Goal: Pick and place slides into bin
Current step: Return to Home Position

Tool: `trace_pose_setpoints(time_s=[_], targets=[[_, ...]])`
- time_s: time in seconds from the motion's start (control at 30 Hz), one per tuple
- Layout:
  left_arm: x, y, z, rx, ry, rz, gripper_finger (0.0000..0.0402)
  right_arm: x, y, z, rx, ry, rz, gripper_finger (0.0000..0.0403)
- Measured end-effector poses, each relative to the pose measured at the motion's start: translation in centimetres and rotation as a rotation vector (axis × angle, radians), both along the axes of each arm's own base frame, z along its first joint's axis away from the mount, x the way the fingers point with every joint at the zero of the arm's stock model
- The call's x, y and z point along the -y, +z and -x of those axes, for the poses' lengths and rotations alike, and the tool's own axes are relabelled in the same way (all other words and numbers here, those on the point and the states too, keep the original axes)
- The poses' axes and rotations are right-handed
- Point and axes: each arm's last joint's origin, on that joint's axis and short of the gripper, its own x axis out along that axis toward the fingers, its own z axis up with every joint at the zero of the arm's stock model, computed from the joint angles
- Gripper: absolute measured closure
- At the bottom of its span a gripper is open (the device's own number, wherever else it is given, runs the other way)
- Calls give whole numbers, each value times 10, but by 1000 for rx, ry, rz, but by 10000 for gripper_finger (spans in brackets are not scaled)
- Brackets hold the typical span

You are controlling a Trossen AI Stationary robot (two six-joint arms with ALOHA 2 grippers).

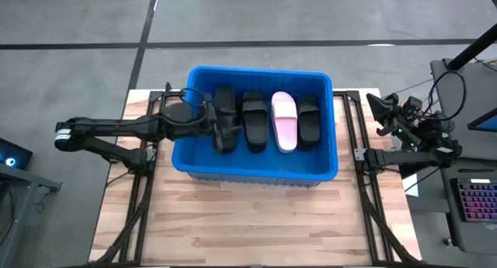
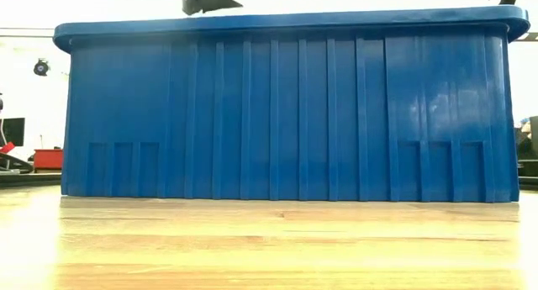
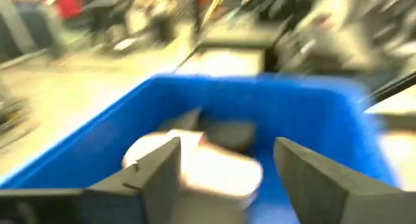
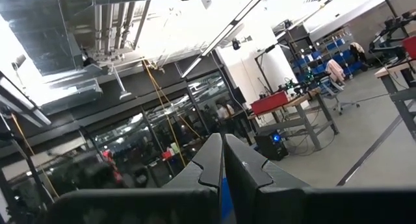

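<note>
From above, you had at least four slides (image 1: pixel 254 120) lying side by side in the bin (image 1: pixel 256 168), black ones and one pink slide (image 1: pixel 284 122), with none on the worktop (image 1: pixel 256 221). I judge the placing finished and the retreat to rest to be the step in hand. The left pincer (image 1: pixel 223 132) hung over the bin's left end, above a black slide, and the right arm (image 1: pixel 411 132) sat folded beside the worktop's right edge. Your next move called for drawing that pincer, already clear of the rim, back to the left. The low view gave you only the bin's ribbed wall, which hid every slide. The left wrist view told what the others could not: its fingers (image 3: pixel 162 169) stood wide apart with nothing between them. The right wrist view showed the right pincer (image 4: pixel 223 152) pressed closed, aimed into the room.
</note>
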Motion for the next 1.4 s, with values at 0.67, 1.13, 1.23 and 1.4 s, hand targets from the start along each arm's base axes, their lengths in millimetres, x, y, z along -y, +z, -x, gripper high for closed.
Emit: trace_pose_setpoints(time_s=[0.67,1.13,1.23,1.4], targets=[[30,46,19,363,-289,76,400,-6,-3,-28,-159,144,164,394],[26,0,102,195,-138,97,401,-6,10,-41,-82,79,177,394],[26,-18,116,199,-137,90,401,-6,14,-46,-77,55,218,394],[25,-51,142,211,-111,92,401,-6,21,-61,-45,16,246,394]])
